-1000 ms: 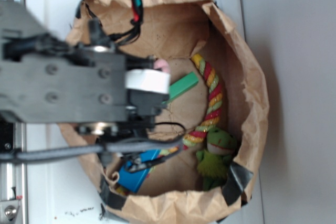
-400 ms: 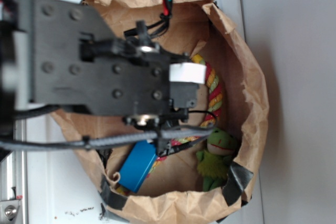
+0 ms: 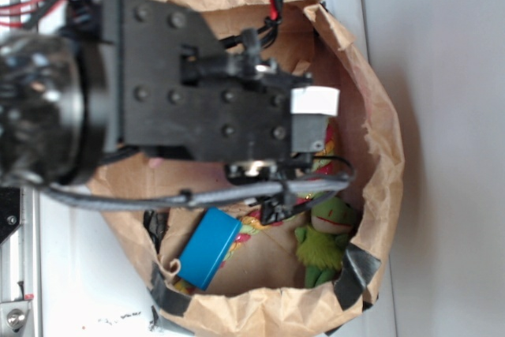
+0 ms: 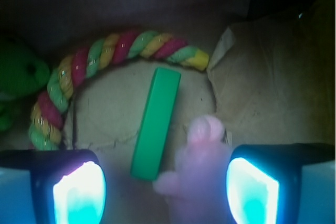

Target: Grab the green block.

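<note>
Green block (image 4: 156, 123) lies flat beside the pink plush (image 4: 195, 166) (touching), between the spread tool (image 4: 165, 190) fingers for straddling.

A solid, smooth green is shown by the green block (image 4: 156, 123). The rope toy (image 4: 79, 72) is twisted in red, yellow and pale green bands. Soft pink is seen on the plush toy (image 4: 197, 166), fuzzy green on the frog plush (image 3: 325, 234), plain blue on the blue block (image 3: 207, 247), and tan on the paper bag (image 3: 379, 132).
</note>
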`<action>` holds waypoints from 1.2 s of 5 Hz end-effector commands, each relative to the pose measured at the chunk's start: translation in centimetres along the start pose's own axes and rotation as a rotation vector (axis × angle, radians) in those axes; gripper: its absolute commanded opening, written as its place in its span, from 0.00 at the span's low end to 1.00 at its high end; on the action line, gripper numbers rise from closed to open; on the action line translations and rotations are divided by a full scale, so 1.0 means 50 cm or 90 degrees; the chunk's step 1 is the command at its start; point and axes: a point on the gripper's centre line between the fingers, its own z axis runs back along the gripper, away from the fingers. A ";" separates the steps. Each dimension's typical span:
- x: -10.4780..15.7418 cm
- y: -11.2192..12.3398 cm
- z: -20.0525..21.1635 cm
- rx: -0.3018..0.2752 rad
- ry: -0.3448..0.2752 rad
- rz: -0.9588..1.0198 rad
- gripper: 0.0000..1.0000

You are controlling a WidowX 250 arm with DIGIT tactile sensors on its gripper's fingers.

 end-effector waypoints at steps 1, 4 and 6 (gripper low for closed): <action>0.037 0.015 0.008 -0.001 -0.034 0.025 1.00; 0.059 0.015 -0.025 0.023 -0.029 0.040 1.00; 0.074 0.014 -0.041 0.030 -0.030 0.045 1.00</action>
